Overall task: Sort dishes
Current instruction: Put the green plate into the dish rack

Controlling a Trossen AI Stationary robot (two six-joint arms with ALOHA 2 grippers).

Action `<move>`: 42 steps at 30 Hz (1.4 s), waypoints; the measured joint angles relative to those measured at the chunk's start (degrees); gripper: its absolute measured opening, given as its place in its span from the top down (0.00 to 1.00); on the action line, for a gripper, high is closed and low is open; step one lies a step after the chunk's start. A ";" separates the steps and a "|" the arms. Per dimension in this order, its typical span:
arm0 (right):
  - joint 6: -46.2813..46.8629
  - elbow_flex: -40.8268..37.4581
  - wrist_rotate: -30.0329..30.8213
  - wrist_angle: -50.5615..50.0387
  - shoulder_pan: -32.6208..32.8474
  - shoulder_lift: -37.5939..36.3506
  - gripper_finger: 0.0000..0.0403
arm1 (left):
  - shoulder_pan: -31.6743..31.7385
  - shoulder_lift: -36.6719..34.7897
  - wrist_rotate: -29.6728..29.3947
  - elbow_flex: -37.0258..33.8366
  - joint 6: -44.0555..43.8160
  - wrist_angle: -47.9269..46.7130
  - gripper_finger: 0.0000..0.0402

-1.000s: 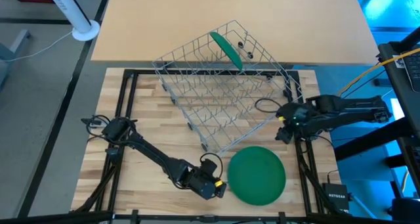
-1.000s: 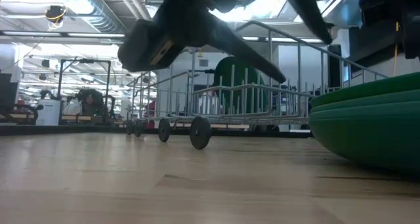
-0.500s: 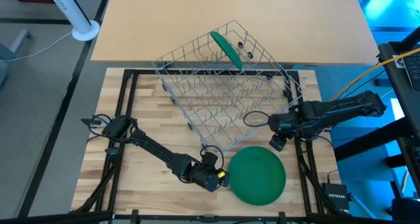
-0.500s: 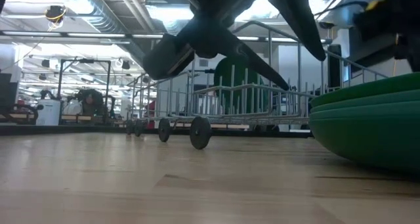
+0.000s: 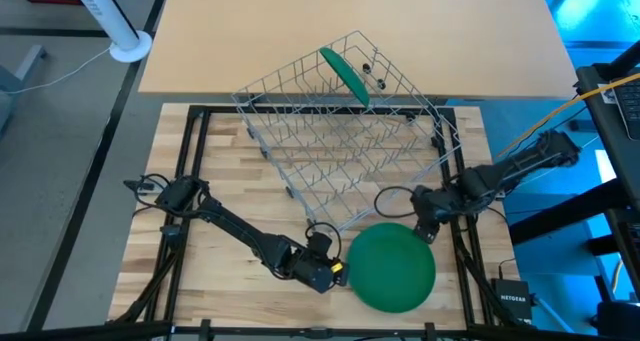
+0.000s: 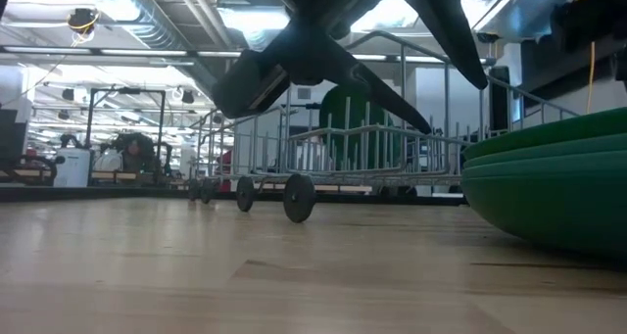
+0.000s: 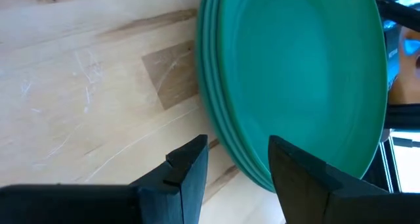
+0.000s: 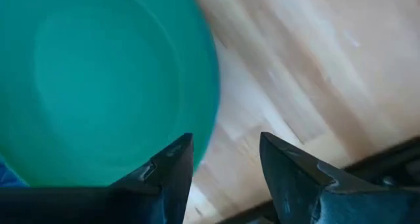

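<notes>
One green plate (image 5: 346,76) already stands on its edge in the far corner of the wire rack (image 5: 340,131). That part of the job looks done.

The other plates wait in a stack (image 5: 392,267) on the wooden table (image 5: 220,161), near the front, just in front of the rack. From the left wrist view, the stack (image 7: 295,73) seems to have about three plates, so most of the sorting is still left.

The left gripper (image 5: 335,271) sits low beside the left edge of the stack. Its fingers are apart, and the rim of the stack sits right at the gap between them (image 7: 237,166). It holds nothing yet. It looks ready to pinch a plate by its rim.

The right gripper (image 5: 425,228) hangs by the far right edge of the stack, off the front-right side of the rack. Its fingers are apart too, with nothing in them (image 8: 223,161).

So one plate is put away, and no plate is lifted right now. I think the next step is to grab the top plate and stand it in the rack.
</notes>
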 joint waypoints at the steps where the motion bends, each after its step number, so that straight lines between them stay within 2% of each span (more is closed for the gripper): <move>1: 0.81 0.00 1.03 0.71 0.96 0.02 0.56 | -0.08 0.00 0.01 0.00 0.17 0.00 0.63; 6: 4.85 0.02 6.84 1.91 4.86 0.91 0.56 | -0.29 0.00 0.03 0.00 1.80 -0.02 0.63; 17: 5.76 0.02 6.90 5.64 9.84 9.54 0.56 | -0.55 0.00 0.03 0.02 3.43 -0.06 0.63; 24: 5.71 0.02 6.96 5.15 9.90 15.01 0.56 | -0.63 0.00 0.03 0.02 3.27 -0.06 0.63; 32: 5.52 0.02 6.92 5.19 9.90 16.52 0.56 | -0.64 0.00 0.03 0.02 3.35 -0.04 0.63; 36: 5.52 0.02 6.90 5.27 9.90 16.50 0.62 | -0.62 0.00 0.03 0.02 4.02 -0.07 0.63; 42: 5.06 0.02 6.87 5.75 9.88 16.50 0.82 | -0.64 0.00 0.03 0.04 4.02 -0.04 0.63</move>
